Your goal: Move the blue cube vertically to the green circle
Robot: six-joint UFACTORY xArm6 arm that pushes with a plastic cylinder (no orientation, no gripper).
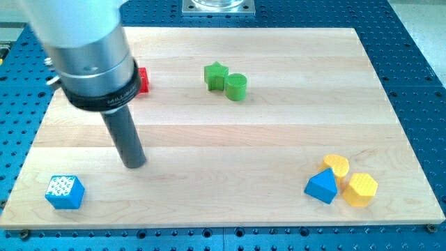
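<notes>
The blue cube (65,192) sits near the board's bottom left corner. The green circle (236,86), a short green cylinder, stands at the view's top centre, touching a green star (215,74) on its left. My tip (134,164) rests on the board, up and to the right of the blue cube, with a gap between them. The rod rises from the tip toward the view's top left.
A red block (143,80) is partly hidden behind the arm at the top left. At the bottom right a blue triangular block (322,186), a yellow block (337,166) and a yellow hexagon (361,189) are clustered. The wooden board (279,132) lies on a blue perforated table.
</notes>
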